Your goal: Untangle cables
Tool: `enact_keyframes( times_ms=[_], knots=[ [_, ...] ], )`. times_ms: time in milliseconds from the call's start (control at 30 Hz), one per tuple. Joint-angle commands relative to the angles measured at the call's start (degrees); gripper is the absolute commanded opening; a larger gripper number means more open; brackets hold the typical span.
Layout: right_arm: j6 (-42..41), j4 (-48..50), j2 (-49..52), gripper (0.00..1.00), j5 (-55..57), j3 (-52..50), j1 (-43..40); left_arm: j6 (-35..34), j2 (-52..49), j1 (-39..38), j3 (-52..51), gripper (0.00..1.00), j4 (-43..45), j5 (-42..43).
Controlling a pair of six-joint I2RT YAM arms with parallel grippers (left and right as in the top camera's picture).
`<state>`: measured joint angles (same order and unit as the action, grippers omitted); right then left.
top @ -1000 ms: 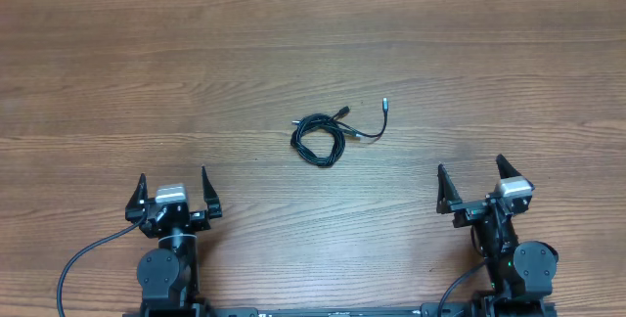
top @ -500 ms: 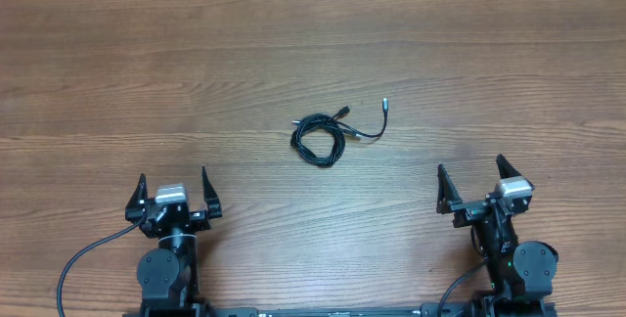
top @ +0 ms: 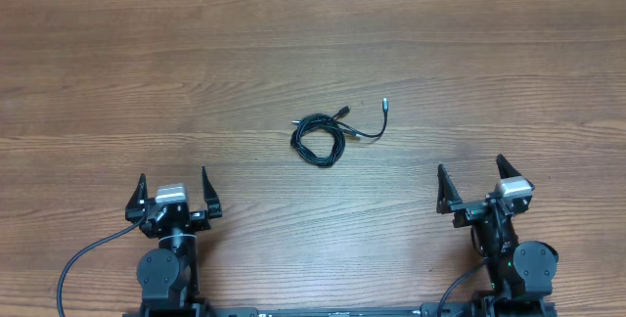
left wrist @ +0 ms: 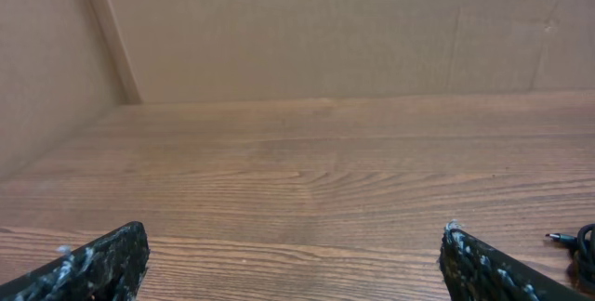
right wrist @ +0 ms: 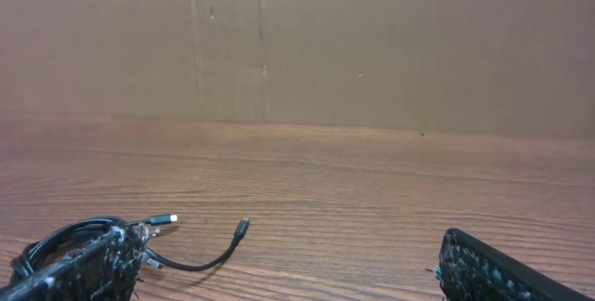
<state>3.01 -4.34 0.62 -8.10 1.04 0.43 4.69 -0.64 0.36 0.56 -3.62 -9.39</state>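
While the left claw [top: 174,177] at lower left and the right claw [top: 470,165] at lower right of the overhead frame both stand spread wide and empty, the cables [top: 320,138] lie in a small black coil on the wooden counter [top: 196,63] at frame center, well apart from either claw. One plug-tipped strand trails toward the upper right.

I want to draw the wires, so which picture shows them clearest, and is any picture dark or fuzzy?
Overhead view: evenly lit and sharp, the cables clear but small, hardly any shadow. Right wrist view: dimmer and browner, cables low at the left. Left wrist view: brighter, only a bit of cable at the right edge.
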Motion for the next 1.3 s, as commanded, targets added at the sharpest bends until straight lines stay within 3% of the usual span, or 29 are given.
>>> enact_keyframes(
  times_ms=[0, 1267],
  knots=[
    [0.28, 0.13, -0.22, 1.0, 0.55, -0.55, 0.22, 0.68, 0.0, -0.35, -0.28, 0.99, 0.0, 0.44],
    [0.28, 0.11, -0.22, 1.0, 0.55, -0.55, 0.22, 0.61, 0.0, -0.35, -0.28, 1.0, 0.02, 0.55]
  ],
)
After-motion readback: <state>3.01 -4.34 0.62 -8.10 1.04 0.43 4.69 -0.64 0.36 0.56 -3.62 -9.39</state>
